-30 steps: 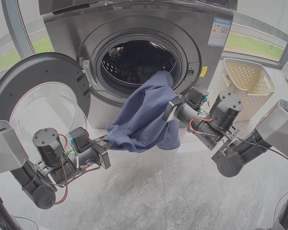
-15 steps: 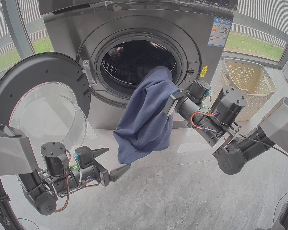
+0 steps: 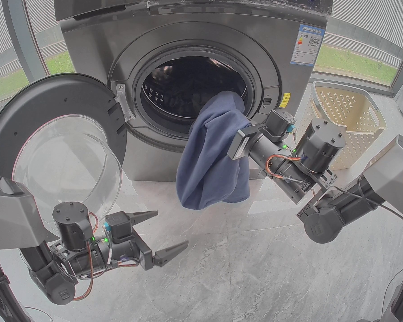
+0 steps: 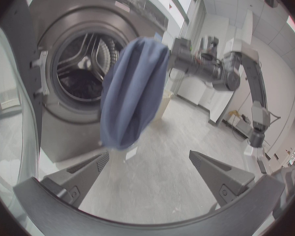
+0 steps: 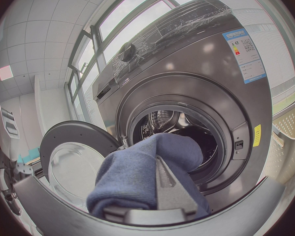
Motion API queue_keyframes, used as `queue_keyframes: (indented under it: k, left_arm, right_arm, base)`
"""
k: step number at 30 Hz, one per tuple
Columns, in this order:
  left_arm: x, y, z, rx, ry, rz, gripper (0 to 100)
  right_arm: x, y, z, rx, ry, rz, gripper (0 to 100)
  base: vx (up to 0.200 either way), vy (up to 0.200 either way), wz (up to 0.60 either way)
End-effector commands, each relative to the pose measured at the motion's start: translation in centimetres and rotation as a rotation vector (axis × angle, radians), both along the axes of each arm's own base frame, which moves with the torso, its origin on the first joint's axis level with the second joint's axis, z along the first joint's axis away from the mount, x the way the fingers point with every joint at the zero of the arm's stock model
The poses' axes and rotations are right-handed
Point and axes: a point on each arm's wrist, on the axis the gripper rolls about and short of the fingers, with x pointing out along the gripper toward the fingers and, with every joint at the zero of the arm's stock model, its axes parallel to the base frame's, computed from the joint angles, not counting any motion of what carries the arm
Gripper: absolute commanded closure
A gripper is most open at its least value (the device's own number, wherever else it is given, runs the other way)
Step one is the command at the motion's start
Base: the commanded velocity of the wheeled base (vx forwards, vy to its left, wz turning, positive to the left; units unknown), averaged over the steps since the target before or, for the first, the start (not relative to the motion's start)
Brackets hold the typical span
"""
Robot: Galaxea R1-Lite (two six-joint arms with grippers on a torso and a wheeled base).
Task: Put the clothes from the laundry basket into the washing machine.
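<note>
washing machine [image 3: 98, 45]: big and grey, it takes up the top and middle of the head picture.
round hole [image 3: 188, 86]: the way in, at the middle of the machine's front. It is dark inside, and something dark lies at the bottom.
door [image 3: 45, 108]: swung wide open at the left of the head picture, with a see-through window in it.
laundry basket [image 3: 380, 117]: cream with little holes, standing on the ground at the right edge, just beside the machine.
floor [image 3: 237, 264]: grey stone, across the bottom of the picture.
blue cloth [image 3: 212, 157]: in the middle of the head picture. Its top is bunched at the lower right edge of the round hole. The rest droops down in front of the machine, with its bottom end hanging free.
right claw [image 5: 154, 177]: pinched tight on the top of the blue cloth. One dark finger [image 5: 168, 187] lies across the fold.
left claw [image 3: 173, 227]: spread wide with nothing in it, at the lower left of the head picture, below the blue cloth and apart from it.
</note>
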Motion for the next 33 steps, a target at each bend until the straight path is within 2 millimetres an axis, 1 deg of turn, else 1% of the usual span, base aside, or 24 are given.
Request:
queue_keyframes:
  k: [1,3,5,7,9,11,12,14,16,20,24,25,26,27,29,33]
  left_arm:
    - [0.6,-2.3,4.3,-0.138,-0.136,-0.037,0]
    - [1.0,-3.1,4.8,-0.163,-0.152,-0.035,0]
    - [2.2,-4.7,5.0,-0.188,-0.177,-0.026,0]
    - [3.2,-5.6,5.2,-0.204,-0.200,-0.021,0]
    - [3.6,-5.8,5.1,-0.206,-0.204,-0.021,0]
    - [5.0,-6.8,4.7,-0.213,-0.215,-0.015,0]
    - [5.4,-7.1,4.5,-0.215,-0.217,-0.016,0]
    - [5.9,-7.3,4.1,-0.212,-0.213,-0.012,0]
    - [6.9,-7.7,3.6,-0.214,-0.218,0.004,0]
    - [8.3,-8.2,3.1,-0.220,-0.232,0.033,0]
    - [10.3,-8.2,2.4,-0.226,-0.251,0.094,0]
    - [10.3,-8.2,2.4,-0.226,-0.251,0.094,0]
    - [11.1,-8.1,2.2,-0.231,-0.261,0.117,0]
    - [11.1,-8.1,2.2,-0.231,-0.261,0.117,0]
    - [12.0,-8.0,2.1,-0.237,-0.274,0.133,0]
    - [12.8,-8.0,1.7,-0.238,-0.278,0.156,0]
  right_arm:
    - [-0.1,0.2,-0.2,-0.003,0.008,-0.001,100]
    - [-0.2,0.3,-0.3,-0.006,0.012,0.000,100]
    - [-0.3,0.5,-0.4,-0.008,0.012,0.005,100]
    - [-0.6,0.8,-0.3,-0.008,0.012,0.016,100]
    - [-0.7,0.9,-0.3,-0.009,0.013,0.020,100]
    - [-1.0,1.3,-0.3,-0.012,0.019,0.030,100]
    - [-1.2,1.4,-0.2,-0.013,0.016,0.035,100]
    - [-1.3,1.6,-0.2,-0.013,0.016,0.040,100]
    - [-1.5,1.8,-0.2,-0.011,0.018,0.042,100]
    - [-2.0,2.4,-0.2,-0.009,0.021,0.052,100]
    - [-2.5,2.8,-0.1,-0.008,0.023,0.068,100]
    - [-2.5,2.8,-0.1,-0.009,0.024,0.068,100]
    - [-2.8,2.8,-0.4,-0.018,0.034,0.072,100]
    - [-2.8,2.8,-0.4,-0.018,0.034,0.072,100]
    - [-3.5,3.3,-0.5,-0.022,0.039,0.092,100]
    - [-3.9,3.5,-0.4,-0.020,0.040,0.102,100]
  base:
    - [0.000,0.000,0.00]
    - [0.000,0.000,0.00]
    - [0.000,0.000,0.00]
    - [0.000,0.000,0.00]
    - [0.000,0.000,0.00]
    - [0.000,0.000,0.00]
    - [0.000,0.000,0.00]
    - [0.000,0.000,0.00]
    - [0.000,0.000,0.00]
    - [0.000,0.000,0.00]
    - [0.000,0.000,0.00]
    - [0.000,0.000,0.00]
    - [0.000,0.000,0.00]
    - [0.000,0.000,0.00]
    - [0.000,0.000,0.00]
    - [0.000,0.000,0.00]
